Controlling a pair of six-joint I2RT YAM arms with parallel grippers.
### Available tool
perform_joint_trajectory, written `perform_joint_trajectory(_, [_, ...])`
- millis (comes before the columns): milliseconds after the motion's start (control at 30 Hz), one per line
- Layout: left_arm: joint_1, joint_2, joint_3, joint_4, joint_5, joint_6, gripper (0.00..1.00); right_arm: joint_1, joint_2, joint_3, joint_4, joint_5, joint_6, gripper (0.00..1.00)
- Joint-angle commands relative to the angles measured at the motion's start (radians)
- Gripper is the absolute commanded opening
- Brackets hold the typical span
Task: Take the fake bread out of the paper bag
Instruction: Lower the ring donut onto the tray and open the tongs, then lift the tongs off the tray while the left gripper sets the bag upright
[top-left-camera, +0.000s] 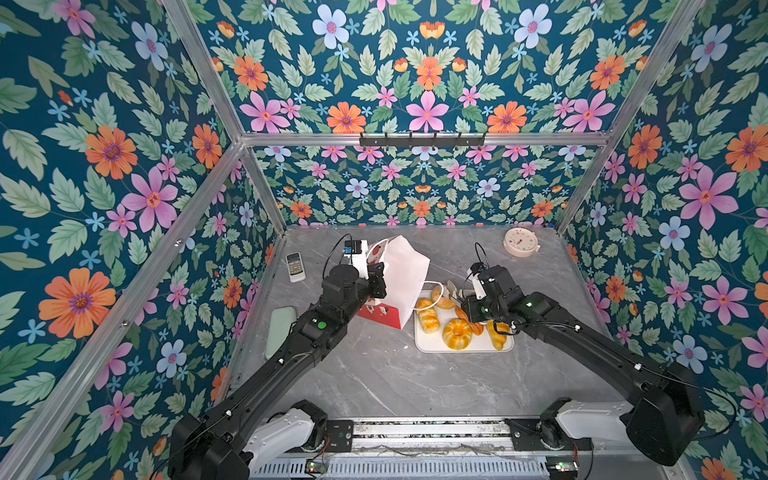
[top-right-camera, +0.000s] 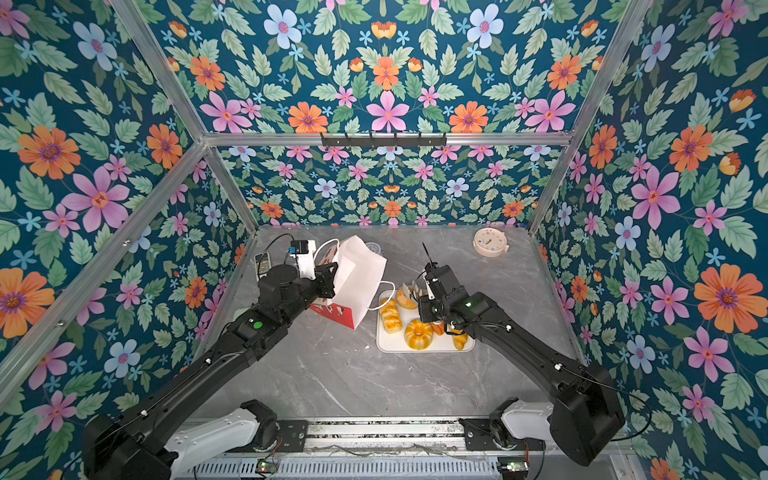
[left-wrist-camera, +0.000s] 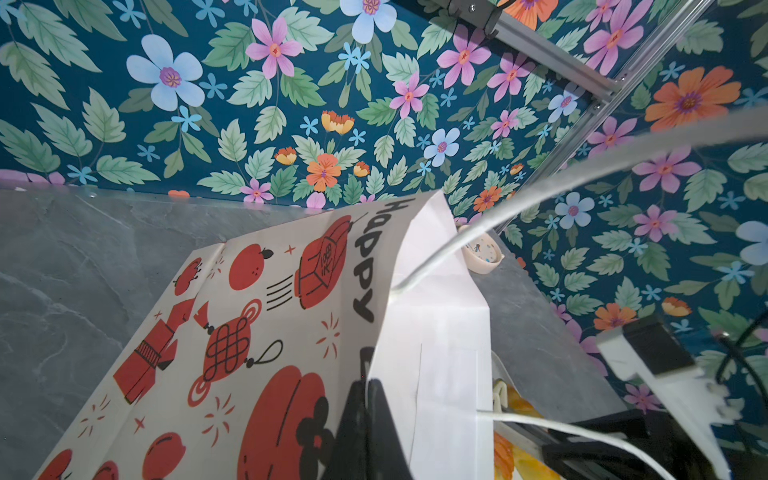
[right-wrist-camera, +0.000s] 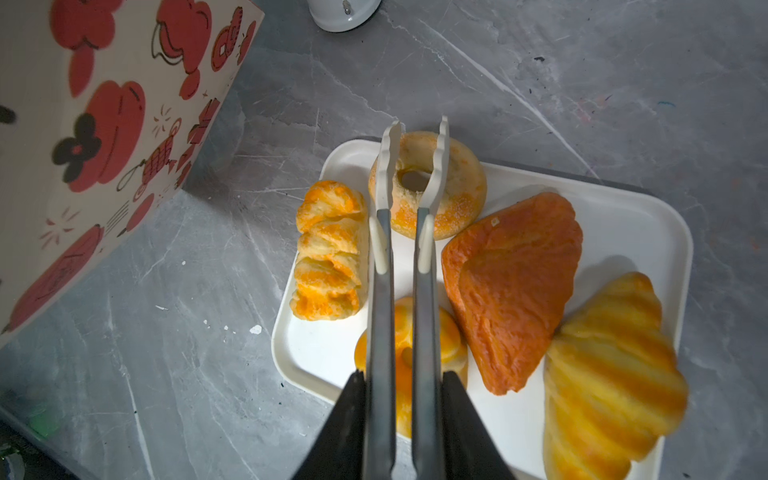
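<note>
Floral-papered walls (top-left-camera: 124, 166) enclose a grey marbled table (top-left-camera: 374, 374). The left pincer (left-wrist-camera: 368, 395) pinches the red-and-white paper bag (top-left-camera: 401, 278) by its rim. Beside it, a flat white tray (right-wrist-camera: 316, 345) carries five golden toy breads (right-wrist-camera: 511, 286), under the right pincer (right-wrist-camera: 403, 378) clamped on metal tongs (right-wrist-camera: 382, 291).

I read one word only: "Happy", in black hand-drawn letters on the white printed face of the paper bag (left-wrist-camera: 232, 332), seen sideways in my left wrist view. The red box motif (left-wrist-camera: 320, 266) beside it bore small marks I could not read. Markings on the clock (top-left-camera: 520, 243) and remote (top-left-camera: 295, 268) were too small to read.
</note>
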Motion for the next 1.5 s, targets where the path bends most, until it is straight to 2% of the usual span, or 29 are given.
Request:
perform_joint_trajectory(0, [0.0,-0.01,0.012,0.07,0.029,-0.073,0.0,0.001,-0.015,-0.001,-0.006,-0.018,0.013,0.29])
perform_joint_trajectory(200, [0.002,-0.026,0.002,0.163,0.023,-0.147,0.0,0.001,-0.103,-0.017,0.019,0.061,0.02,0.29])
perform_joint_trajectory(433, [0.006,-0.031,-0.023,0.16,0.0,-0.206,0.0,-0.003,-0.235,-0.045,-0.028,0.325,-0.018,0.29])
perform_joint_trajectory(500, [0.008,-0.034,-0.029,0.148,-0.009,-0.213,0.0,-0.026,-0.251,-0.071,-0.041,0.364,-0.009,0.3])
perform_joint_trajectory(767, [0.03,-0.064,-0.062,0.102,-0.052,-0.207,0.0,-0.171,-0.323,-0.219,-0.057,0.355,0.114,0.3])
perform_joint_trajectory(933, [0.052,-0.072,-0.074,0.093,-0.03,-0.224,0.0,-0.262,-0.323,-0.262,-0.084,0.317,0.144,0.31])
perform_joint_trajectory(1067, [0.066,-0.078,-0.085,0.099,-0.014,-0.234,0.0,-0.345,-0.301,-0.29,-0.095,0.263,0.176,0.33])
perform_joint_trajectory(1200, [0.091,-0.086,-0.11,0.119,0.02,-0.25,0.0,-0.392,-0.257,-0.302,-0.11,0.258,0.196,0.36])
perform_joint_trajectory(1467, [0.136,-0.111,-0.146,0.139,0.07,-0.265,0.0,-0.517,-0.13,-0.268,-0.148,0.104,0.214,0.36])
